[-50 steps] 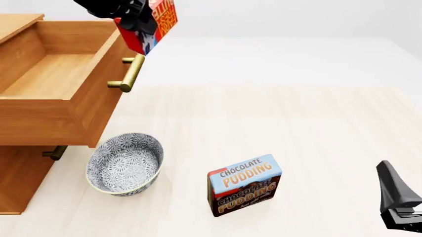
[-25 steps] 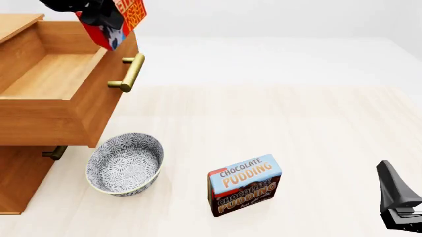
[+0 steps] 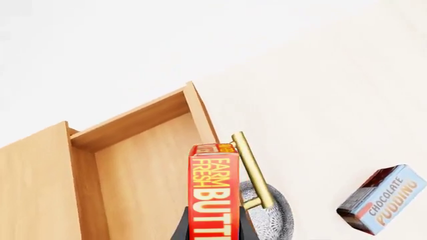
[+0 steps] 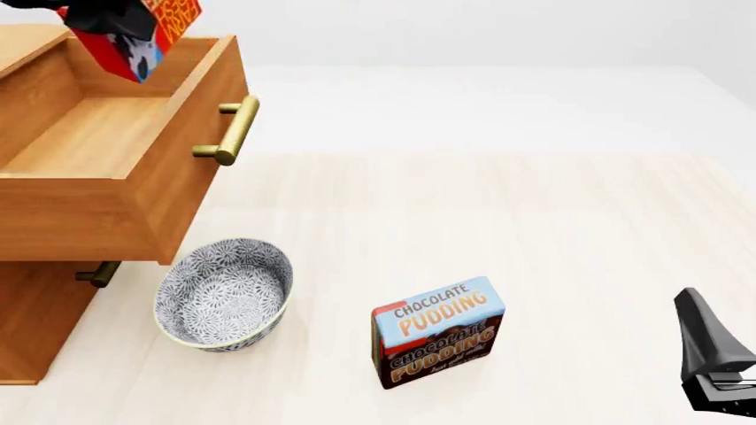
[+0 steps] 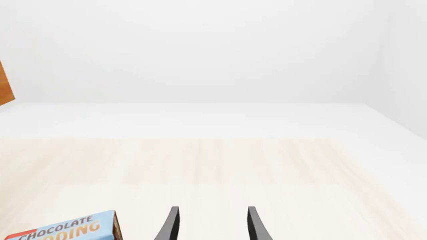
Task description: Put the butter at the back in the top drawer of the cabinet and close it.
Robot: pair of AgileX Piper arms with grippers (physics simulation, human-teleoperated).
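Gripped by its narrow sides in the left hand (image 4: 112,22), the butter (image 4: 148,31) is judged light, stiff and smooth-faced; the open drawer (image 4: 106,133) lies below it.

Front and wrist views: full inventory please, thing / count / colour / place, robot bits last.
butter: 1, red box with orange-yellow label, held in the air over the open top drawer, at the front view's top left.
top drawer: 1, light brown wood, pulled out, nothing lying in the part that shows.
cabinet: 1, light brown wood, left edge of table; brass bar handles on drawers.
bowl: 1, grey-white patterned, on table under the drawer's front corner.
pudding box: 1, blue and brown, upright on table right of the bowl.
table: 1, pale wood.
left gripper: black, shut on the butter.
right gripper: black, open, low at the table's near right.
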